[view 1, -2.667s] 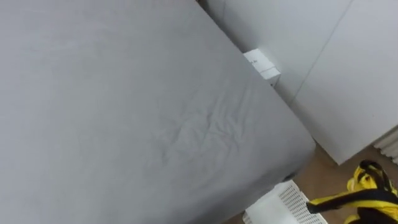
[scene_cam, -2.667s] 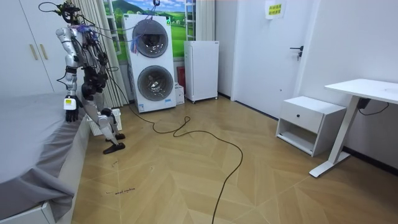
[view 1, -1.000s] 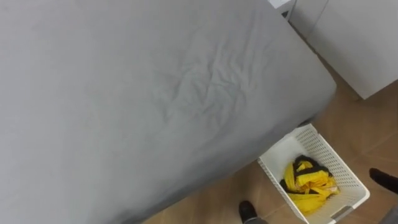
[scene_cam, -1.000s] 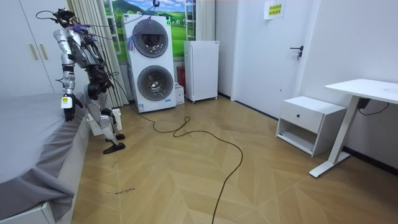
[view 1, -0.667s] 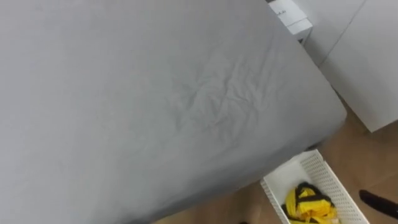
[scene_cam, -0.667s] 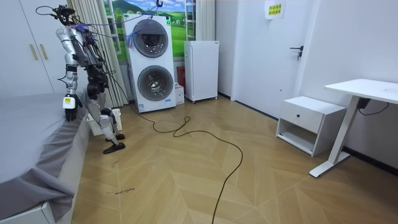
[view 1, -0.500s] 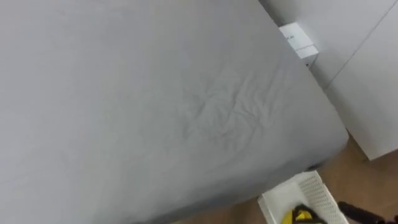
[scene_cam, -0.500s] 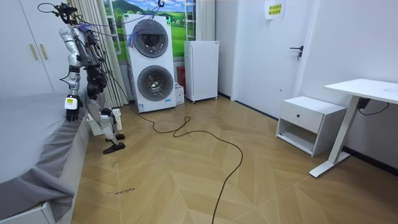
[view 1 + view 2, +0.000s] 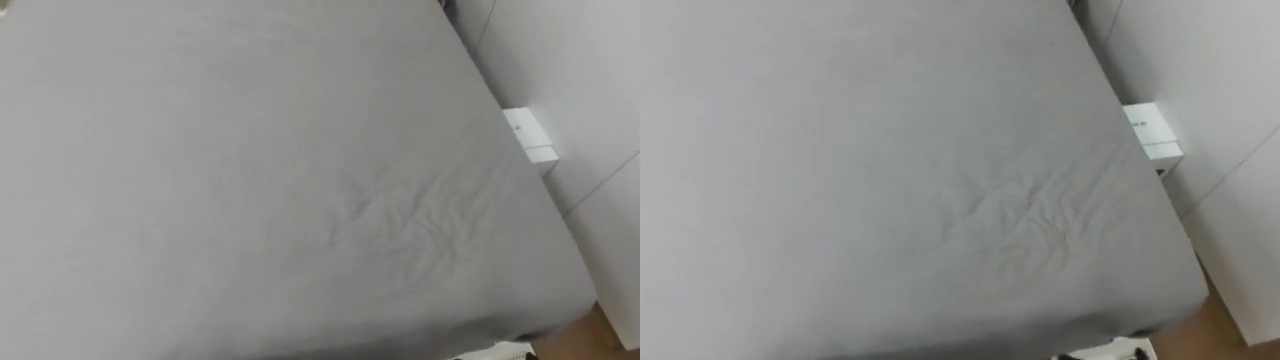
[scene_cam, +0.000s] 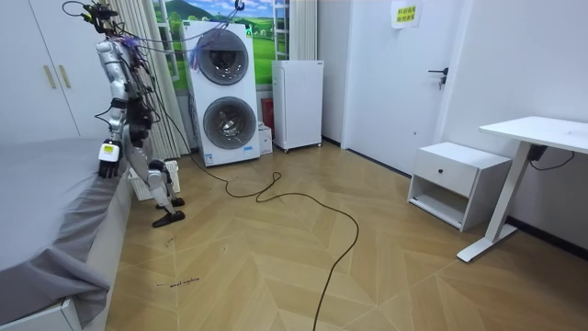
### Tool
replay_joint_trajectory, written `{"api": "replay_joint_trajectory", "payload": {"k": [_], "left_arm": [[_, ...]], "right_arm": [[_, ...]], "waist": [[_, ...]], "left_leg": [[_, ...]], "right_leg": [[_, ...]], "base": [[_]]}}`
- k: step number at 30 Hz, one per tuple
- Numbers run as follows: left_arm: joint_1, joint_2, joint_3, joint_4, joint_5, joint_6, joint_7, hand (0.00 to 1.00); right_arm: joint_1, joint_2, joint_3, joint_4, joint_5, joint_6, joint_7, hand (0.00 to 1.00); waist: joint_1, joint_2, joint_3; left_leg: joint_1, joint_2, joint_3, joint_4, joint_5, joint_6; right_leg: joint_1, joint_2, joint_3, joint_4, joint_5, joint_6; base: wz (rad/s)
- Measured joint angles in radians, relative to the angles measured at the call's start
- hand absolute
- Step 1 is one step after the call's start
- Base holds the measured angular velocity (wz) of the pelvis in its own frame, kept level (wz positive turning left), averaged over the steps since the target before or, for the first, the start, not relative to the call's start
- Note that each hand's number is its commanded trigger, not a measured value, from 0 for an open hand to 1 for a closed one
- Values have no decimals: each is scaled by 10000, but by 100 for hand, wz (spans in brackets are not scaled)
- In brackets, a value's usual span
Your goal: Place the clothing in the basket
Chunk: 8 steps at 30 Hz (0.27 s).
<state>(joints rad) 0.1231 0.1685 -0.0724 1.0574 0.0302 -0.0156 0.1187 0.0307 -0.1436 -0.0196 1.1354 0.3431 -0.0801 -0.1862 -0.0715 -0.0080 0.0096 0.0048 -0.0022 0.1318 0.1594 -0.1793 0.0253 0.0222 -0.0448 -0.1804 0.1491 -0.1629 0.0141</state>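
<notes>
The robot stands at the corner of the grey bed (image 9: 250,180), its left hand (image 10: 108,160) hanging at the mattress edge. Its fingers are fully open, but I cannot tell whether they touch the sheet. A sliver of the white basket (image 9: 1118,351) shows at 5 o'clock in the eye views, and I cannot tell whether clothes lie inside. A small white box (image 9: 530,138) sits at 3 o'clock.
</notes>
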Motion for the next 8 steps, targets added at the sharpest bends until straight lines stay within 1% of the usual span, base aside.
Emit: {"api": "replay_joint_trajectory", "payload": {"k": [1,3,5,8], "left_arm": [[3,-19,19,0,104,-22,0,0],[9,-48,26,1,240,-76,3,0],[1,-76,33,2,246,-144,52,0],[96,-226,277,9,277,-198,95,0]], "right_arm": [[11,2,0,22,-21,82,101,0],[10,0,1,156,-227,85,283,0],[7,3,216,336,-353,118,372,0],[12,100,513,456,-825,164,389,0]], "waist": [[24,-18,2],[65,-22,5],[254,-34,-5],[497,-37,-7]], "left_leg": [[1,-24,-64,0,0,0],[22,-66,-224,-3,0,2],[68,-85,-282,-25,-1,3],[112,-97,-369,-35,-1,3]], "right_leg": [[39,-25,-77,-1,-22,10],[118,-58,-166,-3,-39,35],[172,-68,-172,2,-52,55],[235,-74,-179,-3,-52,56]], "base": [[24],[21],[11],[5]]}}
